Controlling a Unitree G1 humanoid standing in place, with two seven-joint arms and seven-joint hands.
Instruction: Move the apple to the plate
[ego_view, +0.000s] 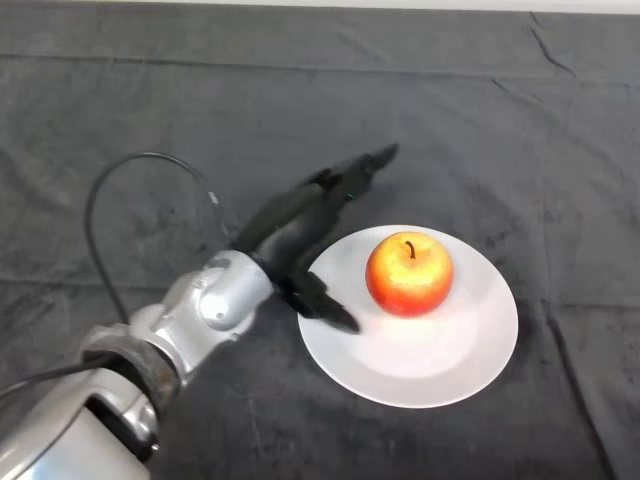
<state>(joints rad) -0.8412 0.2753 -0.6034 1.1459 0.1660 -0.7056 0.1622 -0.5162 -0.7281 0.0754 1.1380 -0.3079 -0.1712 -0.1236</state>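
Note:
A red and yellow apple (409, 273) stands upright on a white plate (440, 360), a little behind the plate's middle, stem up. My left hand (296, 238) is just left of the apple, over the plate's left rim. Its fingers are straight and reach up and right, its thumb points down over the rim. The hand is open, holds nothing, and stands apart from the apple.
The table is covered with a dark wrinkled cloth (500, 130). My silver-grey left arm (190, 320) comes in from the lower left.

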